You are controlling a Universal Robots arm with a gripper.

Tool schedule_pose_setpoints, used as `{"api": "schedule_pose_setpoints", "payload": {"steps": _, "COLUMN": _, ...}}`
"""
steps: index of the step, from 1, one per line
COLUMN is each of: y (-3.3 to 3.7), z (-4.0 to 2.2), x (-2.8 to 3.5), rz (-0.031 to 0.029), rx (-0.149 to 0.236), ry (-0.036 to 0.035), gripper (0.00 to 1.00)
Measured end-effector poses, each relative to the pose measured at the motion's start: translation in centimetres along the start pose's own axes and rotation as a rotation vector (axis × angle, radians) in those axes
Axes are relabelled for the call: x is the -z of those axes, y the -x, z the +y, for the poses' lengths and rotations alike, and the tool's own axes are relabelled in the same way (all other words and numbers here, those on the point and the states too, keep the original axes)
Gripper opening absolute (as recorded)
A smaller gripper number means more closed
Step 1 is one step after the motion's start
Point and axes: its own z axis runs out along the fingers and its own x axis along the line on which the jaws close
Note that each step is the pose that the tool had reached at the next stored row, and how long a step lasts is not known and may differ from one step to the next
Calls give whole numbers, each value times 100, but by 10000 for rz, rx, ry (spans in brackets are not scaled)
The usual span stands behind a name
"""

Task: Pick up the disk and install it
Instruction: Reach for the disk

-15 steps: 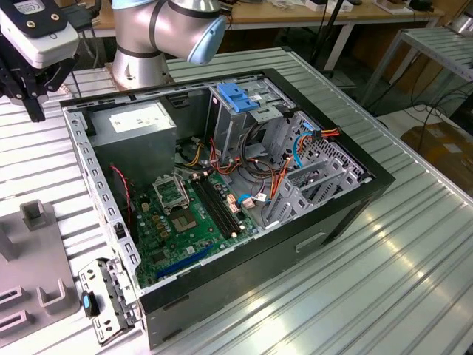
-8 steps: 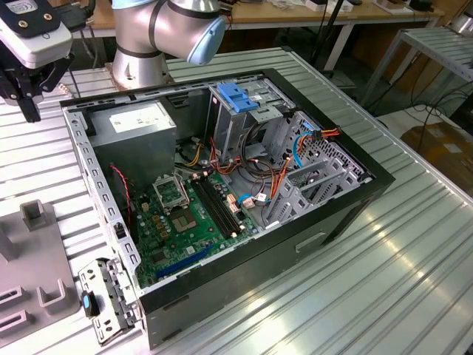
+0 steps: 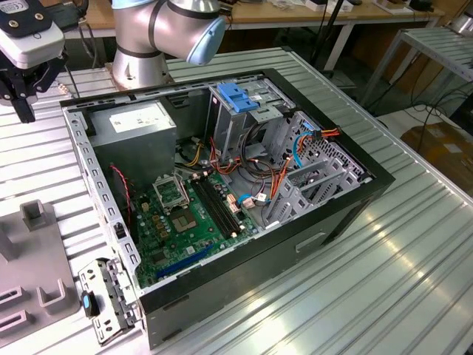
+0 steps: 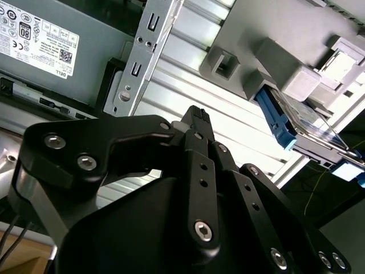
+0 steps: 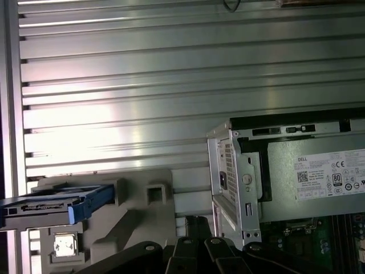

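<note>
**Robot end effector above the table, the disk waiting in its fixture beside an open computer**

An open computer case [image 3: 222, 185] lies on a ribbed metal table [image 3: 384, 281]. On the exterior view's left, the black end effector [image 3: 18, 92] hangs above the table, outside the case. It grips nothing that can be seen, and it is closed.

In both wrist views the disk [image 5: 45, 206] rests in a grey fixture [image 5: 131, 228] on the table, just beside the case and apart from the end effector. It is seen edge-on, with a blue side rail [image 5: 91, 200] towards the camera.

The disk looks rigid and dense for its size, with smooth metal faces that may slip, and it probably tolerates knocks badly. The dark body between the rails seems the safest place to hold it, since the rails appear meant for sliding into a bay.

Raised blocks of the fixture stand close around the disk. Bare table lies between the fixture and the case. Inside the case, the drive cage [image 3: 236, 111] with its blue top sits beside the grey power supply [image 3: 140, 122]. Loose cables [image 3: 273, 177] and the case's metal rim crowd that corner.
</note>
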Motion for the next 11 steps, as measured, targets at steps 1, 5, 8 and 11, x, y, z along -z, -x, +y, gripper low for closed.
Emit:
{"api": "schedule_pose_setpoints", "payload": {"steps": 1, "y": -8, "z": 1, "x": 0, "rz": 0, "rx": -1, "ry": 0, "gripper": 11}}
{"api": "schedule_pose_setpoints", "payload": {"steps": 5, "y": -41, "z": 5, "x": 1, "rz": 0, "rx": -7, "ry": -1, "gripper": 11}}
{"api": "schedule_pose_setpoints", "payload": {"steps": 8, "y": -61, "z": 7, "x": 1, "rz": 0, "rx": -9, "ry": -1, "gripper": 11}}
{"api": "schedule_pose_setpoints", "payload": {"steps": 11, "y": -98, "z": 16, "x": 2, "rz": 0, "rx": -14, "ry": -1, "gripper": 11}}
